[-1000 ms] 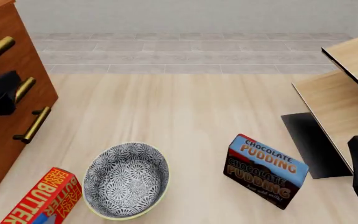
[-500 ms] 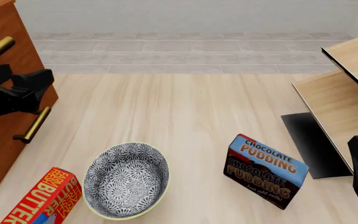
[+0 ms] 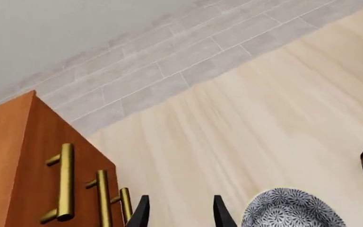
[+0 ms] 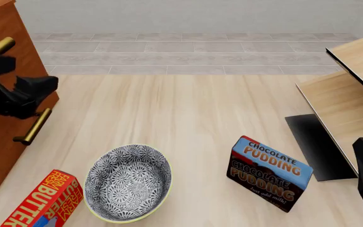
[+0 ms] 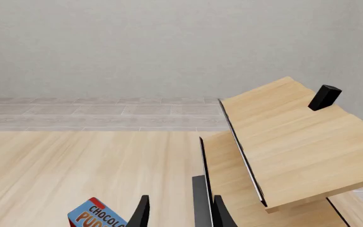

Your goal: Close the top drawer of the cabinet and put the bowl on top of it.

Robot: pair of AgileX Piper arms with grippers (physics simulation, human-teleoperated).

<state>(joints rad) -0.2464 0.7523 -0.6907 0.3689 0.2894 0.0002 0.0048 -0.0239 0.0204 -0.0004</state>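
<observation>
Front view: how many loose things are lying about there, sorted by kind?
Bowl: 1
Butter box: 1
Pudding box: 1
Total: 3

I see the cabinet (image 4: 5, 94) as smooth reddish-brown wood with shiny brass bar handles (image 3: 64, 182). The bowl (image 4: 128, 182) looks like glazed ceramic, the pudding box (image 4: 270, 174) like printed card. The table (image 4: 188, 113) is pale matt wood grain.
</observation>
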